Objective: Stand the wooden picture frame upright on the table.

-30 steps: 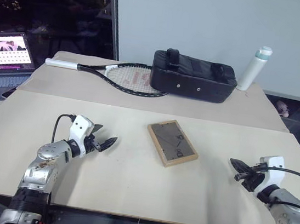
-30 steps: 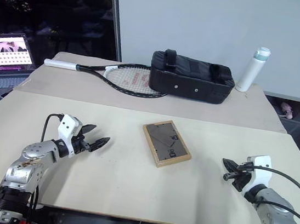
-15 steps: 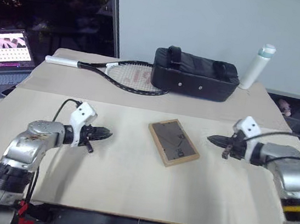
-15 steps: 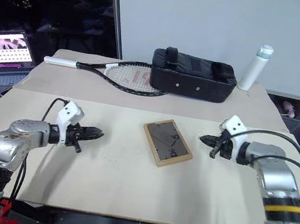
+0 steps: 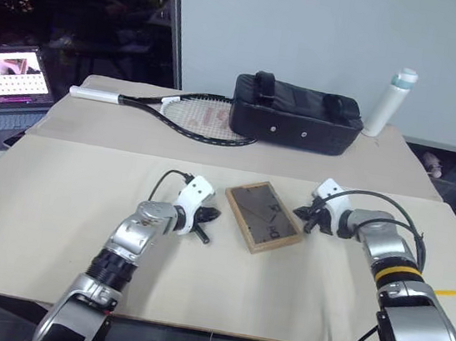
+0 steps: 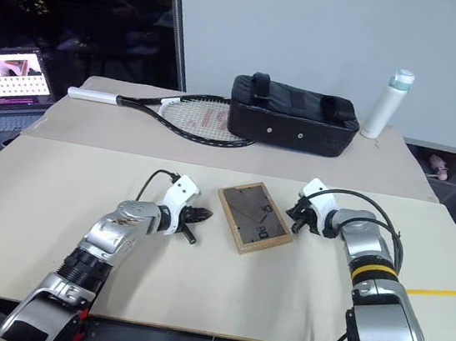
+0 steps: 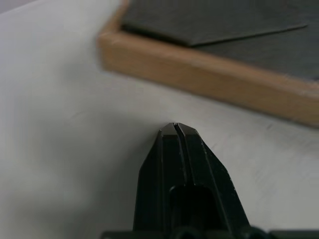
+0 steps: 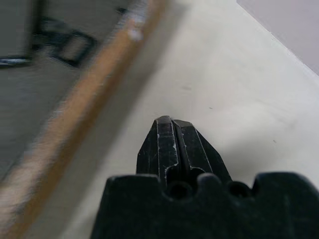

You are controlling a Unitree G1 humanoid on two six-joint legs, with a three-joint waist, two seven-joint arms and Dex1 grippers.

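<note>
The wooden picture frame [image 5: 262, 216] lies flat on the table [image 5: 195, 292], dark back panel up, its stand folded flat. My left gripper [image 5: 215, 214] is shut and empty, its tip just short of the frame's left long edge. The left wrist view has the shut tip [image 7: 175, 126] a small gap from the frame's wood border [image 7: 199, 74]. On the other side, my right gripper [image 5: 298, 210] is also shut, pointing at the frame's right edge. Its tip [image 8: 169, 121] sits close beside the wood border [image 8: 99, 79] in the right wrist view.
On the far table section lie a black zippered bag [image 5: 296, 114] and a tennis racket [image 5: 173, 111]. A white bottle [image 5: 387, 102] stands at the back right. A laptop [image 5: 4, 82] is open at the far left.
Both arms swung inward to the frame, left from the left, right from the right. The left gripper went from open to shut. The frame has not moved.
</note>
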